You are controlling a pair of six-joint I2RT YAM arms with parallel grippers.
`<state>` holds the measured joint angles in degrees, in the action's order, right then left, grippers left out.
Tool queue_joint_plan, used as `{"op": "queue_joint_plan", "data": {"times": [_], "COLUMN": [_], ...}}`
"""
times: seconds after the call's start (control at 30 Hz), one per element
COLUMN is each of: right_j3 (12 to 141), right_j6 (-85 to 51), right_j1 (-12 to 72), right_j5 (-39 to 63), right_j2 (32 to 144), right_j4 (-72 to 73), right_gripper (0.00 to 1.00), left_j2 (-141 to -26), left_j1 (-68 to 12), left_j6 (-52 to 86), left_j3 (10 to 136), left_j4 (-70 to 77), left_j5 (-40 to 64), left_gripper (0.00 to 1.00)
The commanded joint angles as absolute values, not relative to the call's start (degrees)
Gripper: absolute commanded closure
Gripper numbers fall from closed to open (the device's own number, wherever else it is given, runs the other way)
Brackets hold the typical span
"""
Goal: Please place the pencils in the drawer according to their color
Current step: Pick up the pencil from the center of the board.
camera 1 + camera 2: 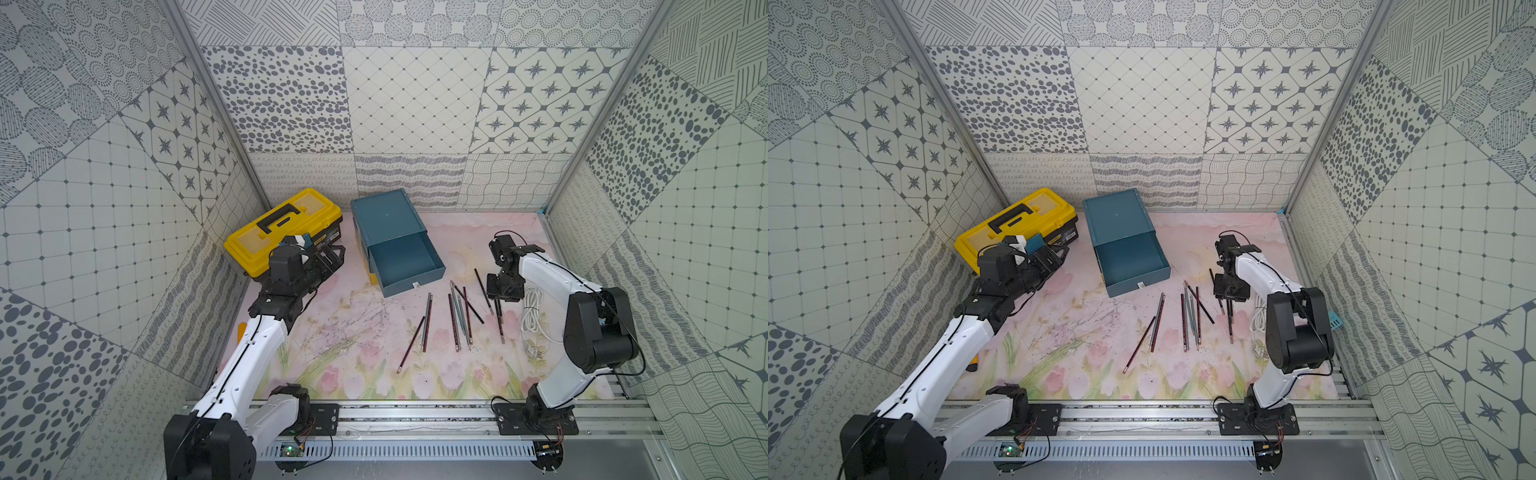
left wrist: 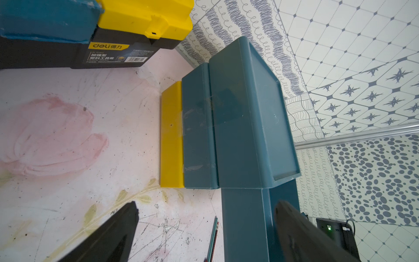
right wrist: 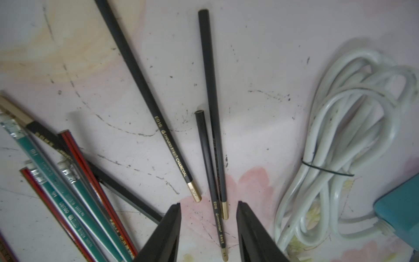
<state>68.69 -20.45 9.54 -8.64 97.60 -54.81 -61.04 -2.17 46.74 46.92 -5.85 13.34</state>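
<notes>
Black pencils (image 3: pixel 211 181) between right gripper (image 3: pixel 209 203) fingertips, seemingly untouched

The teal-blue plastic drawer cabinet (image 1: pixel 386 220) is one flat colour on top and inside, and only its lowest drawer (image 2: pixel 171 136) is yellow. To its left, the plastic toolbox (image 1: pixel 249 245) has a yellow lid, black handle and black base. On the right, the slim black pencils (image 3: pixel 170 145) end in gold caps and carry gold lettering; the dark red pencils (image 3: pixel 87 172) have black stripes; the teal pencils (image 3: pixel 52 181) have silver bands. The coiled cable (image 3: pixel 322 158) is white. The table mat (image 1: pixel 332 374) is pale pink with tulips — the walls (image 1: pixel 282 95) are grey-on-white patchwork patterns.
</notes>
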Motion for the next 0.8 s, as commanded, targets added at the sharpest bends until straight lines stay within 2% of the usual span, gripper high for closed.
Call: {"op": "queue_joint_plan", "data": {"times": [0.0, 0.13, 0.23, 0.57, 0.77], "right_j3": [70.3, 70.2, 70.5, 69.8, 69.5], "right_j6": [-18.0, -16.9, -16.8, -16.5, -16.4], "right_j1": [8.1, 7.4, 6.9, 5.7, 5.3], "right_j5": [-9.9, -8.6, -8.1, -6.7, -5.3], "right_j2": [99.4, 101.6, 103.2, 104.5, 104.9], "right_j4": [-53.9, -52.1, -51.4, -49.8, -49.0], "right_gripper": [0.55, 0.59, 0.67, 0.76, 0.78], "left_j2": [-61.6, -61.8, -61.8, -62.1, -62.3], "left_j1": [-1.7, -1.7, -1.7, -1.6, -1.6], "left_j6": [46.2, 46.4, 46.4, 46.7, 46.9], "left_j3": [46.8, 46.8, 46.8, 46.6, 46.4], "left_j4": [-5.1, -4.9, -4.9, -4.5, -4.2], "left_j5": [14.2, 14.4, 14.6, 15.1, 15.3], "left_gripper": [0.01, 0.01, 0.01, 0.01, 0.01]}}
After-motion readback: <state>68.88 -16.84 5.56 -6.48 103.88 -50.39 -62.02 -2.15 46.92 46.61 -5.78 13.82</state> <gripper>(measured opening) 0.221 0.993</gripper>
